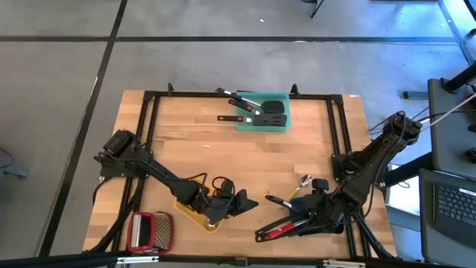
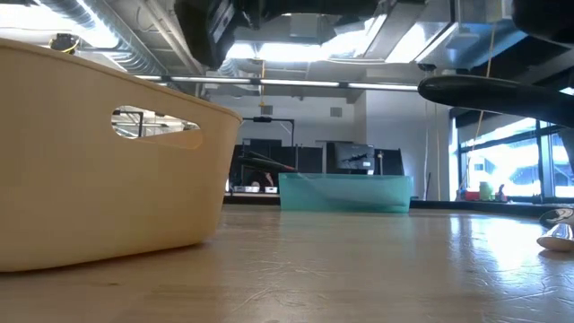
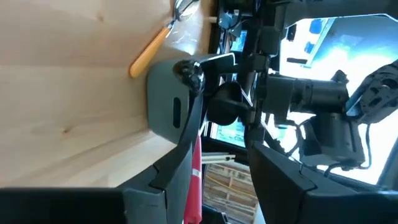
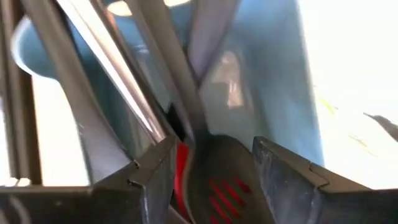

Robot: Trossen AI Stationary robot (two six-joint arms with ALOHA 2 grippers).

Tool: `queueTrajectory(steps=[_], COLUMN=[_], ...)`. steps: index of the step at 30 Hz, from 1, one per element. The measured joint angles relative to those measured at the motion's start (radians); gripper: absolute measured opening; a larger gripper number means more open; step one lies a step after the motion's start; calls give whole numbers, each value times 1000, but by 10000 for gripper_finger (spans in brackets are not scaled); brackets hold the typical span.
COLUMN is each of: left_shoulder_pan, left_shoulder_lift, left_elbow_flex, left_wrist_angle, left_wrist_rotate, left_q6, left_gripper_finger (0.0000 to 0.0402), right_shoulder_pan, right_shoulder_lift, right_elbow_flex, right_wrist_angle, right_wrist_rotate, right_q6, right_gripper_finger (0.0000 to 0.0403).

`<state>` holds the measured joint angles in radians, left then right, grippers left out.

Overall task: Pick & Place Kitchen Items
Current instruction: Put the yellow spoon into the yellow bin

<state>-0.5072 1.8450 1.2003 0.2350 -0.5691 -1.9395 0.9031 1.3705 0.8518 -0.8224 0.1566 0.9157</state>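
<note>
Bench [image 1: 223,149] of pale wooden planks, framed by black rails, carries everything. At its near-left corner lies a red-framed metal grater [image 1: 151,231], and just beside it sits a shallow yellow rectangular tray [image 1: 192,216]. The left claw [image 1: 223,211] hangs directly over that tray; its fingers [image 3: 180,168] are closed on something, but what it is I cannot tell, since only dark metal shows from above and its wrist view looks past them without settling it.

Farther back, near the middle of the far edge, a teal rectangular tray [image 1: 274,123] holds black long-handled utensils [image 1: 256,106] — one black turner [image 1: 245,118] lies half over its left rim, with its handle out on the wood.

Toward the right, a small shiny metal spoon [image 1: 303,181] rests on the planks close to the right arm, with its orange handle showing in the left wrist view. The right claw [image 1: 286,227] sits low at the near-right edge, over a grey-blue tray [image 4: 261,93] crowded with utensil handles. Its fingers [image 4: 155,180] stand apart, with a black slotted turner with red showing through its slots [image 4: 217,180] between them; no grip is visible.
</note>
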Motion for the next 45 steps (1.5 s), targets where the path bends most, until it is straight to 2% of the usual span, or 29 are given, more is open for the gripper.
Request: queueTrajectory(steps=[17,22,25,30,34,39,42,45], left_shoulder_pan=[64,88,114,173,241,354,423,480], left_shoulder_lift=[0,0,0,0,0,0,0,0], left_elbow_flex=[0,0,0,0,0,0,0,0], left_wrist_angle=[70,76,77,77,77,68,68,68], left_wrist_rotate=[-14,15,48,171,284,508,637,718], left_q6=[219,273,306,389,481,606,688,779], left_gripper_finger=[154,151,151,151,151,151,151,151], right_shoulder_pan=[-7,-33,-67,-179,-324,-525,-591,-642], right_shoulder_lift=[0,-6,-43,-142,-212,-240,-239,-232], right_elbow_flex=[206,246,246,207,184,149,111,64], right_wrist_angle=[-407,-508,-500,-445,-461,-507,-487,-431], right_wrist_rotate=[170,209,210,196,144,8,-91,-152], right_q6=[-46,-44,-42,-14,-3,53,-3,-33], right_gripper_finger=[214,214,213,205,189,175,175,178])
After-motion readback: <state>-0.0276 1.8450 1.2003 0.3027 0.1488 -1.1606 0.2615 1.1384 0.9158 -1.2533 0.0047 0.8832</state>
